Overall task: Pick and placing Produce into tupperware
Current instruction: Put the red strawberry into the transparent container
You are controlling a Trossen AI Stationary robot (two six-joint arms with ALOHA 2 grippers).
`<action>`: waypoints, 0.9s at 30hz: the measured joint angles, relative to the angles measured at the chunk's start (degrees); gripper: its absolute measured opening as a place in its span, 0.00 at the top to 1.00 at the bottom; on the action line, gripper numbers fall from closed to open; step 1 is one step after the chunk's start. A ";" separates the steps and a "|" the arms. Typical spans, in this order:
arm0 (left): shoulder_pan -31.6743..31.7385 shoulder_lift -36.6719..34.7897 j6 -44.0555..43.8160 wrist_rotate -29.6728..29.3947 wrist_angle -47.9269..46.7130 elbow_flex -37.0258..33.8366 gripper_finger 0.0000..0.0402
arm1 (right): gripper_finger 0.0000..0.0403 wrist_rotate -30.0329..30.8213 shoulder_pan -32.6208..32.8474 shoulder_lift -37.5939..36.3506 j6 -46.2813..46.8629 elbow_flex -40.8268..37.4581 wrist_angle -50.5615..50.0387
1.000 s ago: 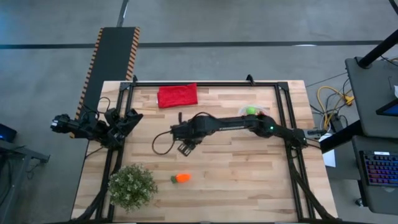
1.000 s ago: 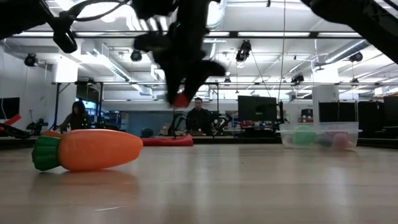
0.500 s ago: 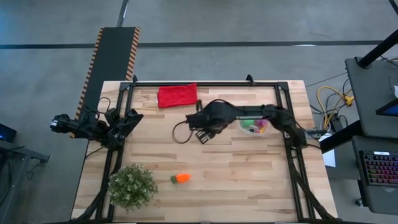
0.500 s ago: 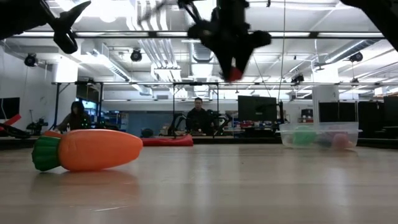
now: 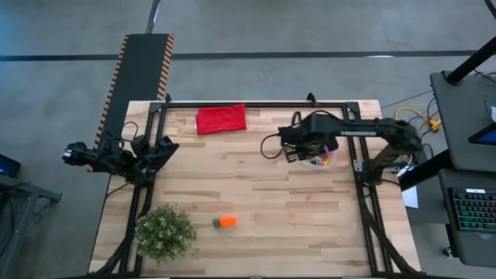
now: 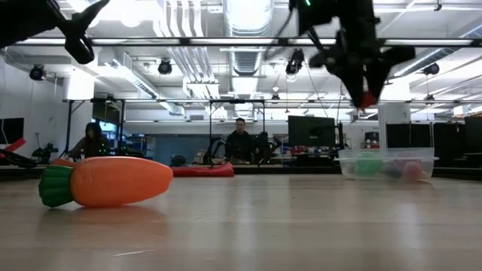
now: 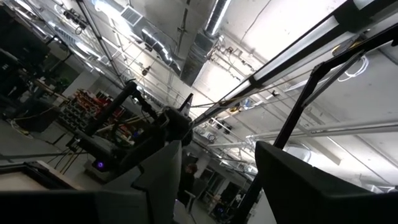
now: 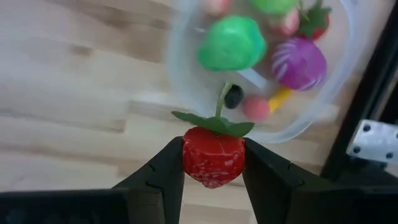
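My right gripper [image 5: 300, 151] hangs above the table, shut on a small red strawberry [image 8: 213, 154] with a green leaf top. It is over the left rim of the clear round tupperware [image 5: 320, 158], which stands at the table's right side. The tub holds several toy produce pieces, among them a green one [image 8: 232, 42] and a magenta one [image 8: 298, 63]. In the low view the strawberry [image 6: 367, 99] is well above the tub [image 6: 386, 162]. An orange carrot [image 5: 226, 222] lies on its side near the front edge. My left gripper [image 7: 214, 180] waits open at the left edge. My right gripper pinches the strawberry's two sides [image 8: 188, 157] between its two fingers. The fingers point down from above. The berry is lifted clear, its green top [image 8: 214, 124] toward the tub below.
A bushy potted plant [image 5: 164, 231] stands at the front left. A red cloth [image 5: 221, 119] lies at the far edge. A black frame rail [image 5: 358, 167] runs just right of the tub. People sit in the room beyond the table [image 6: 241, 143].
My right gripper has carried the strawberry from the middle of the table toward the right edge, rising a little and rolling about its own axis. It now hangs at the tub's left rim. The grip has stayed shut on the berry.
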 joint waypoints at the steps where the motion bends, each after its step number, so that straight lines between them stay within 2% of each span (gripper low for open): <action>1: -0.02 0.00 0.00 -0.23 -0.01 0.00 0.52 | 0.67 -0.19 -0.48 -1.27 0.68 -2.58 1.18; 6: 0.00 -0.02 0.00 -0.31 -0.04 0.00 0.52 | 0.68 -3.06 -2.60 -5.98 2.19 -13.74 7.86; 11: 0.00 -0.01 0.02 -0.34 -0.08 0.00 0.52 | 0.68 -2.83 -4.61 -7.37 1.93 -20.55 17.46; 14: 0.00 -0.02 0.02 -0.36 -0.07 0.00 0.52 | 0.68 -2.81 -6.09 -6.90 1.11 -23.70 17.19; 19: 0.00 -0.02 0.03 -0.38 -0.09 0.00 0.52 | 0.67 -2.83 -7.21 -7.03 0.06 -26.62 17.93; 27: -0.01 0.07 0.05 -1.94 -0.10 0.00 0.52 | 0.63 -0.31 -7.43 -7.03 -2.17 -26.75 19.39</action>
